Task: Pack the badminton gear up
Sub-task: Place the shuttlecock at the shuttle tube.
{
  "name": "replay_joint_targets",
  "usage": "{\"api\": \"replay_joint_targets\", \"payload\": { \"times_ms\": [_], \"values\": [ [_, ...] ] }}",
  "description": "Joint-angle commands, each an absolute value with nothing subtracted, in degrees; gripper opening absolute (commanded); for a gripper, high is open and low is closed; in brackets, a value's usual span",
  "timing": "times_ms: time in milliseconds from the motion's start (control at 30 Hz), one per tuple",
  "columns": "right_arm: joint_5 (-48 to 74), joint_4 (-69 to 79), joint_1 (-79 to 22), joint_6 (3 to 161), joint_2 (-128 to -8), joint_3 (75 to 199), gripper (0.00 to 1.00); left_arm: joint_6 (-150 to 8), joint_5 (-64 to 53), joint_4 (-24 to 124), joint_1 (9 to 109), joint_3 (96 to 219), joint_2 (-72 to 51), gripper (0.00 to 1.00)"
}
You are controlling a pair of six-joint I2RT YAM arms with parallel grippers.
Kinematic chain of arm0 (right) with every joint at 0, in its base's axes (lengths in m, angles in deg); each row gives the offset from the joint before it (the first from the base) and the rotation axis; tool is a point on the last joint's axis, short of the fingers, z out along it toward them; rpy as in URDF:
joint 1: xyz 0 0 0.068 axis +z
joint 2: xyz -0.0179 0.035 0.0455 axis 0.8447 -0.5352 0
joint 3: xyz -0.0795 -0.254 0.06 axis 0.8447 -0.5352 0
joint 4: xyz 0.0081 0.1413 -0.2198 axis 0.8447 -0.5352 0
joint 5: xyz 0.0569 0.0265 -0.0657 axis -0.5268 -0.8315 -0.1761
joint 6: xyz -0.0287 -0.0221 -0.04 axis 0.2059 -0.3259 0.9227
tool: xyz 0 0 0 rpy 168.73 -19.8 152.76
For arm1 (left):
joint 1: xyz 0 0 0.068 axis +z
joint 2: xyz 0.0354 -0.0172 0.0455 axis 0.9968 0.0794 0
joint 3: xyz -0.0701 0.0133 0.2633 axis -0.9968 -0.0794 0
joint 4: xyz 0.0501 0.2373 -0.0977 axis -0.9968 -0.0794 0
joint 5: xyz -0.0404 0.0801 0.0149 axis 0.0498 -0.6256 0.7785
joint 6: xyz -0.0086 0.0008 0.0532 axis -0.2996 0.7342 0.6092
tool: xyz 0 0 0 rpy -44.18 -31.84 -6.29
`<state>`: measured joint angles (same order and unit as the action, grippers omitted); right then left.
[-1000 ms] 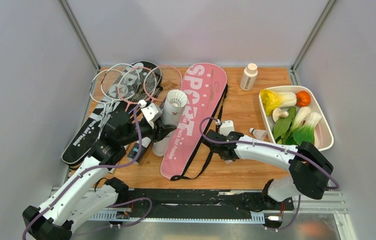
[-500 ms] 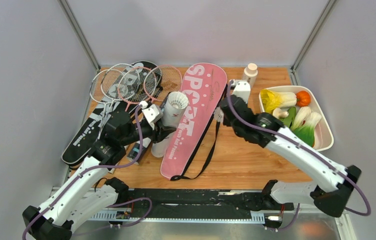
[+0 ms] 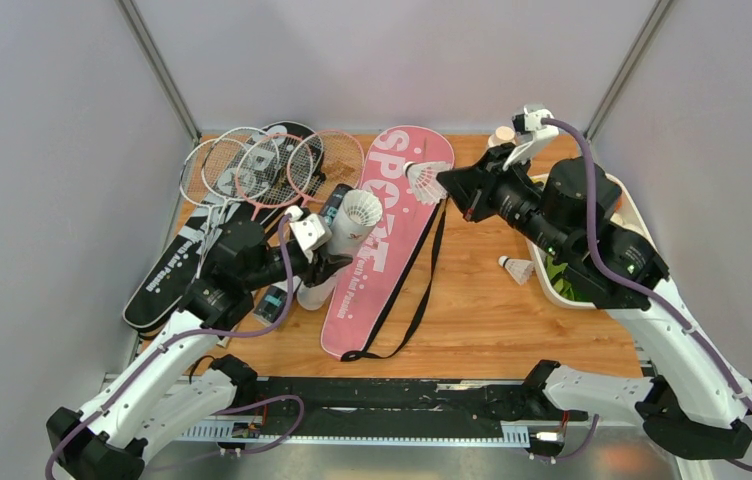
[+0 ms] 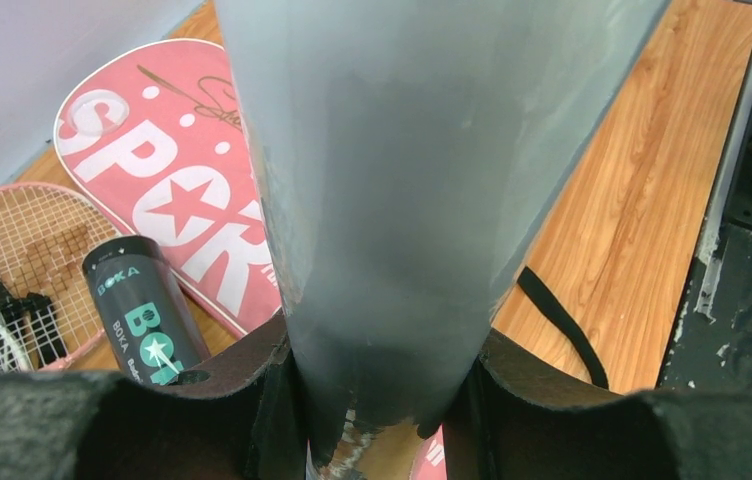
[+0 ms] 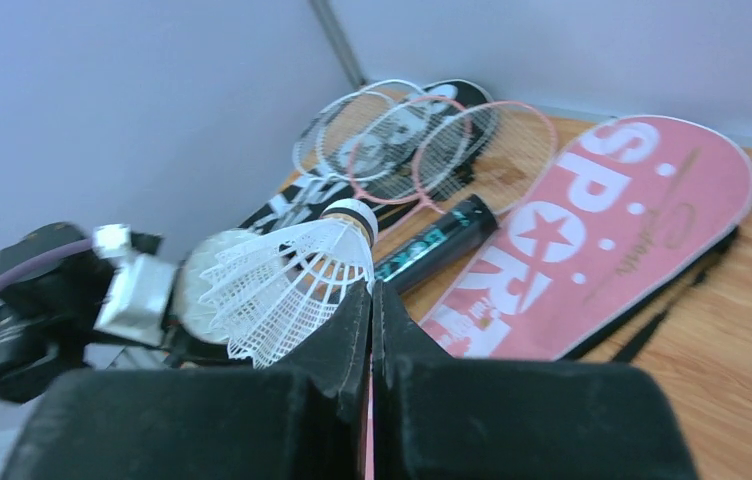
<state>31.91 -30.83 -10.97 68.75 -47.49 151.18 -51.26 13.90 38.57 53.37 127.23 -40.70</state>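
Slippage is the chief worry: the right pincer [image 3: 449, 186] is clamped shut on only the feather edge of a shuttlecock [image 3: 425, 180]. That is a thin, springy hold (the right wrist view shows the fingertips meeting on a sliver of skirt beside the cork), so a quick swing or a knock could twist it loose and drop it onto the pink bag [image 3: 392, 240] below. Squeezing the feathers may also bend them. The next hazard, as I judge it, is the mouth of the white tube [image 3: 347, 235]. The tube leans, gripped around its lower body by the left pincer [image 3: 314, 268], whose fingers press on both sides of it, and white feathers show inside the opening. If the shuttlecock arrives off line, its skirt could catch the rim, or the push could tip or slide the tube in that hold. As for position, the shuttlecock hangs in the air over the upper part of the pink bag, cork pointing left toward the tube and skirt back against the right pincer's tips. It is apart from the tube's mouth, to its right and further back. A second shuttlecock [image 3: 518, 268] lies on the table [image 3: 492, 320], well apart from both pincers.
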Motion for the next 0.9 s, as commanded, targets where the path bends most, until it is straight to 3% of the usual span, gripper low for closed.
{"api": "replay_joint_targets", "payload": {
  "times_ms": [0,467,800,867],
  "values": [
    [16.37,-29.03,-11.07,67.00,-47.36,155.14,0.00,-46.81,14.33,40.11,53.37,128.88,-40.93,0.28],
    [4.32,-29.58,-11.02,60.92,-47.27,147.33,0.00,-44.73,13.80,40.24,49.67,130.35,-37.81,0.28],
    [9.70,-32.99,-11.03,61.80,-50.02,144.83,0.00,-35.70,11.56,36.54,46.21,133.29,-35.34,0.28],
    [10.99,-33.50,-11.00,62.41,-50.15,144.62,0.14,-34.87,11.28,36.44,45.98,133.42,-35.24,0.28]
  ]
}}
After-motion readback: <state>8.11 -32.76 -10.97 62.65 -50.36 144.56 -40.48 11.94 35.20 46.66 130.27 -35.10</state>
